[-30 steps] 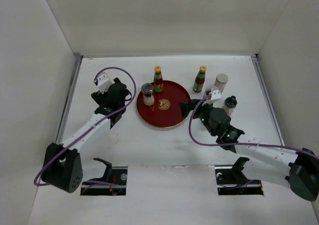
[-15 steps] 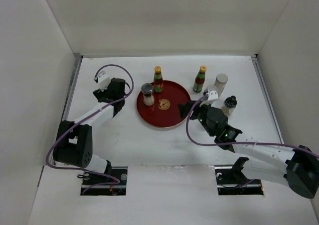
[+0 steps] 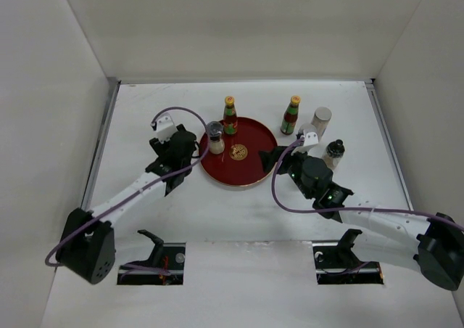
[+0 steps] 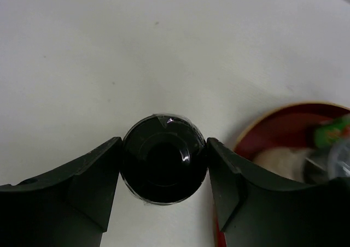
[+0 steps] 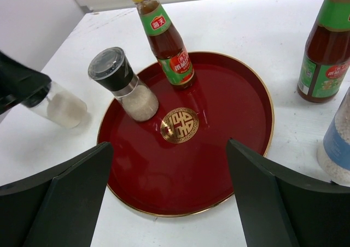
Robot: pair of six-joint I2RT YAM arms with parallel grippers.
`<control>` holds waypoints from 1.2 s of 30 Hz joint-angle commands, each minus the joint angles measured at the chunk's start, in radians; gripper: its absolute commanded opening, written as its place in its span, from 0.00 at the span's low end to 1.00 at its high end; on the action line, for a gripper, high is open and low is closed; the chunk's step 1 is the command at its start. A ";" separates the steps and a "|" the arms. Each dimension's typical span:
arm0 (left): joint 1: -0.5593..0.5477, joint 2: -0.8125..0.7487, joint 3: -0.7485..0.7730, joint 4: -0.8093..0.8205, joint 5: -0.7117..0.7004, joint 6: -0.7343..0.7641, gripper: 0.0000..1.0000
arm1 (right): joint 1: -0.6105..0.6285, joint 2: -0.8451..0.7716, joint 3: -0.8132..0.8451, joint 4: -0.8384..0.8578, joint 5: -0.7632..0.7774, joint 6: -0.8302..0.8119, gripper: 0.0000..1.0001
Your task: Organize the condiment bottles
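Observation:
My left gripper (image 3: 190, 148) (image 4: 164, 151) is shut on the black lid (image 4: 164, 158) of a clear shaker jar (image 5: 61, 108) with white contents, held tilted just left of the round red tray (image 3: 250, 172). On the tray stand a sauce bottle (image 3: 230, 115) (image 5: 164, 39) and a dark-lidded shaker (image 3: 214, 138) (image 5: 124, 86). The second sauce bottle (image 3: 291, 115) (image 5: 327, 50), a silver-lidded shaker (image 3: 321, 119) and a dark-lidded shaker (image 3: 333, 152) stand on the table right of the tray. My right gripper (image 3: 272, 160) (image 5: 169, 148) is open and empty over the tray's near right rim.
The red tray (image 5: 219, 165) has a gold emblem (image 5: 180, 124) at its middle and a gold rim. White walls close in the table on the left, back and right. A pale shaker (image 5: 336, 143) stands close to my right gripper's right finger.
My left gripper has moved slightly right and nearer, just left of the tray. My right arm has hardly moved.

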 commanded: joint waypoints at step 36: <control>-0.393 0.083 -0.086 0.372 0.004 0.101 0.56 | -0.020 -0.006 0.002 0.078 -0.012 0.008 0.89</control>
